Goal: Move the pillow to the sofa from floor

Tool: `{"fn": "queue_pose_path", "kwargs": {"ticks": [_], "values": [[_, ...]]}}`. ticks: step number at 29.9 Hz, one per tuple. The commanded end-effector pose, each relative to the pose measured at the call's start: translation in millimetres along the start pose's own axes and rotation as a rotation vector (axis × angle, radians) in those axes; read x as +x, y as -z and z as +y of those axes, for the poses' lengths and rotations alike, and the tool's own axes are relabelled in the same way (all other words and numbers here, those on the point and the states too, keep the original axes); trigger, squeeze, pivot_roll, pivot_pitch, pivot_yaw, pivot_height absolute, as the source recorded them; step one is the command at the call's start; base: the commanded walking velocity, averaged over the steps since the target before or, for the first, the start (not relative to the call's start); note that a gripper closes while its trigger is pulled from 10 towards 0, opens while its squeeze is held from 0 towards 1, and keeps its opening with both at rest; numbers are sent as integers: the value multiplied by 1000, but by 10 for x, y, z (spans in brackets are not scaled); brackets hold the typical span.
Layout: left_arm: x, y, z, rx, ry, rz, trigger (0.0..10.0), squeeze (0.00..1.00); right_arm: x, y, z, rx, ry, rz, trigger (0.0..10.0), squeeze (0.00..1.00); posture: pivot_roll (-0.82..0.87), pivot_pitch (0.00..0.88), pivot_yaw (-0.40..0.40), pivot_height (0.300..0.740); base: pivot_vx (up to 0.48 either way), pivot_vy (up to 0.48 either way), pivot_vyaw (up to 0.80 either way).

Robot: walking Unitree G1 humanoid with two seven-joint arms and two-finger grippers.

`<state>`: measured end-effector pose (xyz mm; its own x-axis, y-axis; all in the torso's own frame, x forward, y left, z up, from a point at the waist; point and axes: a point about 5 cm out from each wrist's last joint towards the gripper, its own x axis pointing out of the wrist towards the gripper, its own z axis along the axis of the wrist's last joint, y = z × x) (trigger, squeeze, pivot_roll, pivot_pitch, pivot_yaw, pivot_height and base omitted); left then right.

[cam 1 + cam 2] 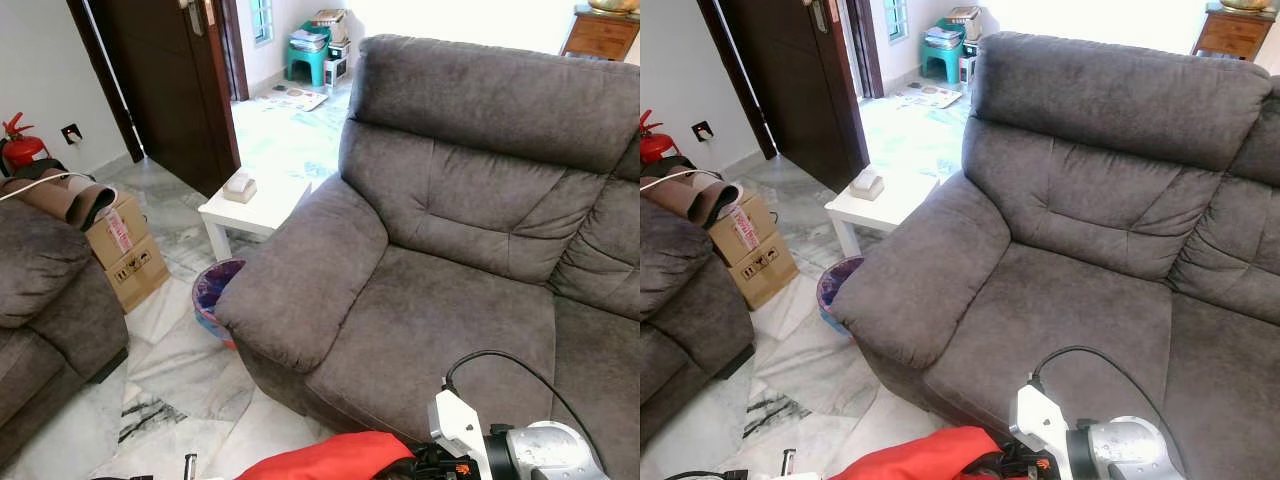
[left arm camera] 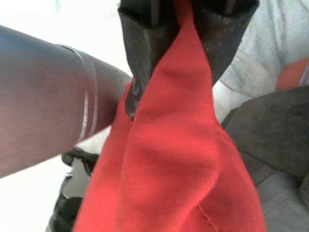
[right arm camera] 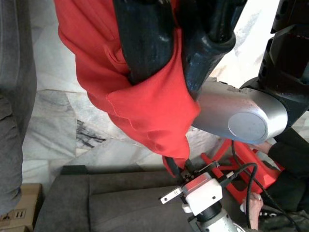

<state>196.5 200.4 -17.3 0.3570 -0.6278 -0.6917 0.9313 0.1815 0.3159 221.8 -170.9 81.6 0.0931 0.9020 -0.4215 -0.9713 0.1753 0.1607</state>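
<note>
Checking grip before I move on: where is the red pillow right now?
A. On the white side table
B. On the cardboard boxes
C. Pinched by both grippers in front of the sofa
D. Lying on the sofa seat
C: each wrist view shows red pillow fabric clamped between black fingers, by the left gripper and the right gripper, and the head views show it low before the sofa.

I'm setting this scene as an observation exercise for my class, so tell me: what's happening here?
A humanoid robot stands in front of a grey sofa, holding a red pillow up off the marble floor. Both claws grip it: the left claw is shut on one part of the red fabric, and the right claw is shut on another. The pillow is not yet on the sofa seat.
</note>
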Motion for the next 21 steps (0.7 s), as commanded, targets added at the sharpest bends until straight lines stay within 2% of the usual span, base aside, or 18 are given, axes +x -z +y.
{"fn": "queue_pose_path", "kwargs": {"ticks": [1,7,8,9,10,11,12,14,17,18,19,21], "values": [[0,-61,52,9,-19,-27,0,0,29,-127,-9,-52,-13,-67,10000,0,31,91,15,740,0,0,0],[1,-104,124,-24,-56,-43,0,0,49,-79,-31,-44,14,-56,10000,0,31,92,17,740,0,0,0],[11,-119,187,-72,-107,-52,0,0,64,-17,-117,-39,109,-54,10000,0,29,93,17,740,0,0,0],[11,-119,187,-72,-107,-52,0,0,64,-17,-117,-39,109,-54,10000,0,29,93,17,740,0,0,0],[32,-157,299,-125,-208,-69,0,0,80,60,-225,-48,239,-43,10000,0,25,92,18,740,0,0,0],[40,-179,355,-148,-260,-76,0,0,85,94,-267,-58,293,-35,10000,0,25,93,18,740,0,0,0],[52,-236,460,-183,-361,-95,10000,0,94,188,-355,-43,417,1,10000,0,29,94,18,740,0,0,0],[63,-304,562,-247,-466,-130,10000,0,100,282,-408,-25,514,45,10000,0,29,94,18,740,0,0,0],[59,-395,680,-350,-593,-192,10000,0,113,333,-429,10,600,31,10000,0,33,95,22,740,0,0,0],[54,-448,760,-447,-688,-234,10000,0,120,340,-457,20,666,16,10000,0,33,98,25,740,0,0,0],[54,-448,760,-447,-688,-234,10000,0,120,340,-457,20,666,16,10000,0,33,98,25,740,0,0,0],[60,-560,845,-561,-810,-311,10000,0,156,325,-485,59,762,-73,10000,0,24,95,27,740,0,0,0]]}}
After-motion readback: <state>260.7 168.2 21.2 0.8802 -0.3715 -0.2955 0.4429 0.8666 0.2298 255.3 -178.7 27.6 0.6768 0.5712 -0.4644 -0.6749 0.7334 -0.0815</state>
